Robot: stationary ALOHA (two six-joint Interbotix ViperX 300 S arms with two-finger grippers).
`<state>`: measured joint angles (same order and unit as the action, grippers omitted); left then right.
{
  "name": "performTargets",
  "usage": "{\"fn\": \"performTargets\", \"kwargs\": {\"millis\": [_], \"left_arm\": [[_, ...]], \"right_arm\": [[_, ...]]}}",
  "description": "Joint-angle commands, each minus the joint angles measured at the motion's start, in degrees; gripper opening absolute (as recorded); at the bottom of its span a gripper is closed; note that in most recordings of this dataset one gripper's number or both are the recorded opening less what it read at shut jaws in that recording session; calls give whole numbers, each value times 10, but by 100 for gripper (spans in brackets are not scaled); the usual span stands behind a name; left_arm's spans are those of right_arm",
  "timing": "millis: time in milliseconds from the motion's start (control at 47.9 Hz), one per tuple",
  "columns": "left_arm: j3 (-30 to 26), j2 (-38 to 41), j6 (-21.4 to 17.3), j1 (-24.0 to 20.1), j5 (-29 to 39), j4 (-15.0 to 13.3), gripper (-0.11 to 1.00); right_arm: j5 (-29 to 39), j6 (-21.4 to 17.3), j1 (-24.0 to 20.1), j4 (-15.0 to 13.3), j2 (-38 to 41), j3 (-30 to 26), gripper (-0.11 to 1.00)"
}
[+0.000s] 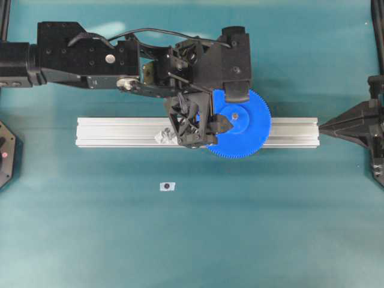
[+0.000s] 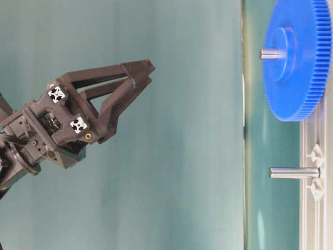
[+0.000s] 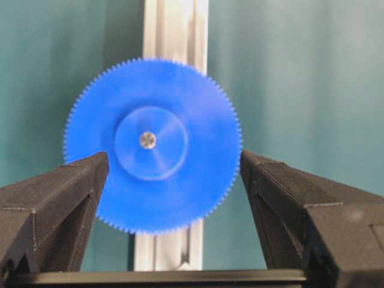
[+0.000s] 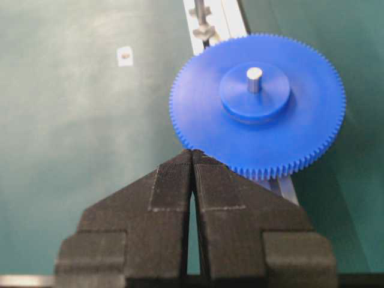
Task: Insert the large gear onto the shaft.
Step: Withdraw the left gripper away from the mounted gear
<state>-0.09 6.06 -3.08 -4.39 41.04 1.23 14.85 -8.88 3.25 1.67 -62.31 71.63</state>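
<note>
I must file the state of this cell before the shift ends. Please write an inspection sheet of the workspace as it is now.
Surface: teal table, an aluminium rail lying across it.
Job's things: large gear sits on the shaft, whose tip shows through the hub.
Clutter: a second bare peg on the rail; a small white piece on the table.
Grippers: left claw open, its fingers well above the gear, apart from it; right claw shut, empty.
Cables: one black cable on the left arm.
Surroundings: black frame parts at the table's edges.

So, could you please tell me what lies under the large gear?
The large gear sits on the aluminium rail, with the shaft poking through its hub. The shaft's base is covered.
</note>
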Motion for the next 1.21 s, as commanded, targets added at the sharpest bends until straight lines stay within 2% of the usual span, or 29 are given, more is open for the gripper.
{"fn": "performTargets", "kwargs": {"millis": [0, 1189], "left_arm": [[-15, -8, 2, 1, -2, 1, 85], [-18, -2, 3, 3, -2, 1, 85]], "right_arm": [[-4, -5, 1, 1, 4, -7, 5], [-4, -15, 1, 0, 4, -3, 5]]}}
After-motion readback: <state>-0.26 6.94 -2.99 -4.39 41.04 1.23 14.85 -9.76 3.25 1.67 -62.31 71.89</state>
